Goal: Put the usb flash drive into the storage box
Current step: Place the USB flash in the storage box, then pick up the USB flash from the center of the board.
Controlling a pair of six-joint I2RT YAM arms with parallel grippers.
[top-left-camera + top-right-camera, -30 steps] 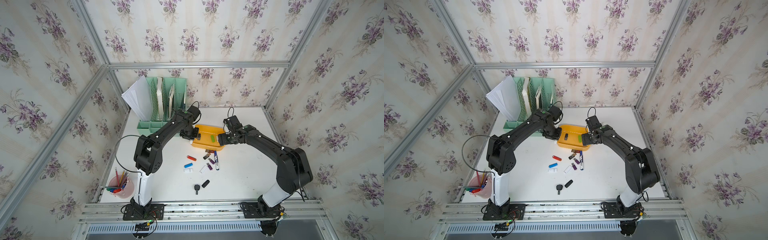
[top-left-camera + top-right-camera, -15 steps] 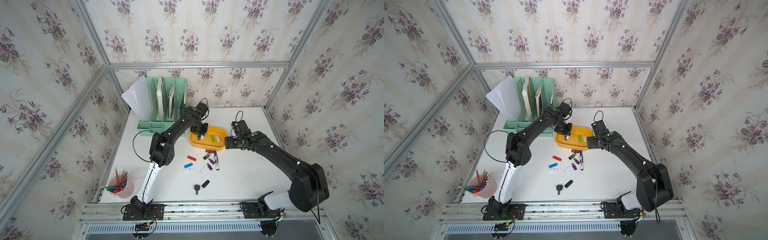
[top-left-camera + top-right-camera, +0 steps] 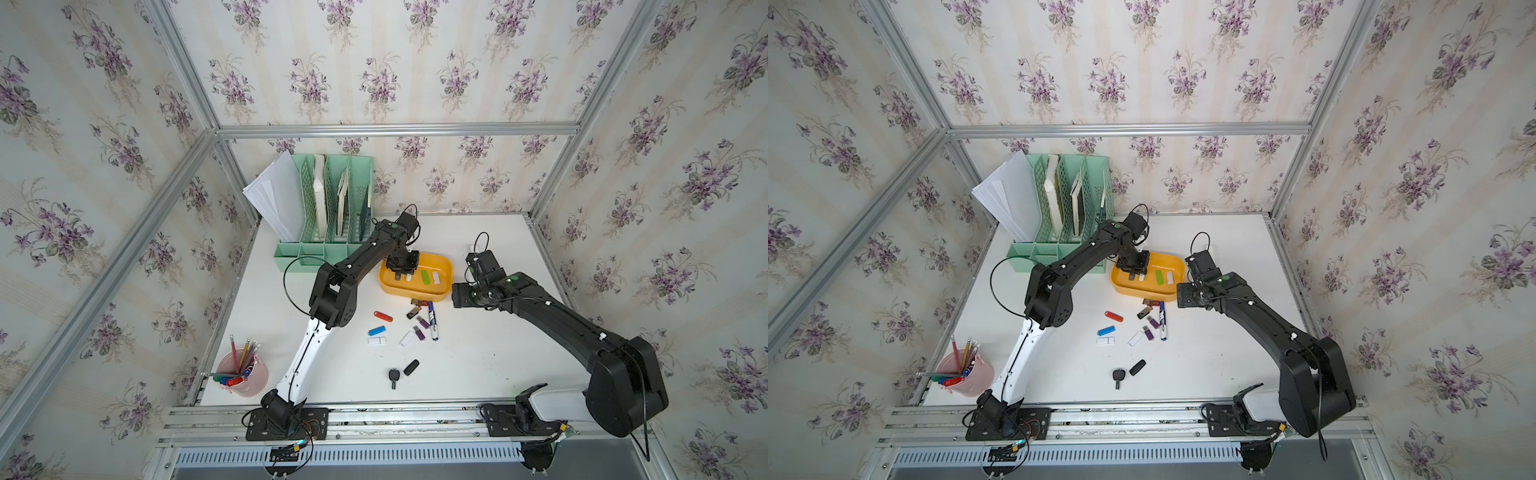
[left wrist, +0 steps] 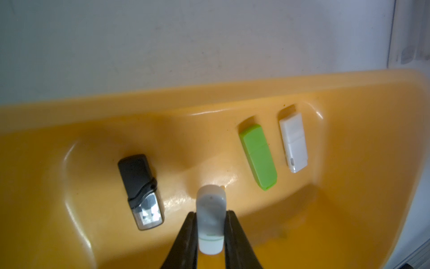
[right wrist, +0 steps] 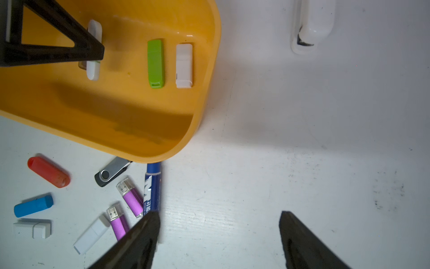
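Note:
The storage box [image 3: 417, 294] [image 3: 1144, 292] is a shallow yellow-orange tray at mid-table. My left gripper [image 3: 401, 272] [image 3: 1133, 272] [image 4: 209, 213] reaches down into it, shut on a white usb flash drive [image 4: 210, 219] [image 5: 94, 50] held low over the floor; I cannot tell whether it touches. On the box floor lie a black drive [image 4: 139, 188], a green drive [image 4: 259, 156] and a white drive [image 4: 294, 142]. My right gripper [image 3: 457, 295] [image 3: 1183, 295] [image 5: 218, 215] hangs open and empty over bare table, just right of the box's near corner.
Loose drives lie in front of the box: red [image 3: 383, 316], blue [image 3: 376, 331], white [image 3: 376, 340], purple [image 3: 423, 322], black [image 3: 411, 367], with a blue marker [image 3: 432, 320] and a key [image 3: 393, 376]. A mint-green organizer [image 3: 328, 208] stands back left, a pink pencil cup [image 3: 243, 374] front left.
My left gripper has moved from the box's left edge to inside the box, carrying the white drive. My right gripper has drawn back a little to the right, away from the box.

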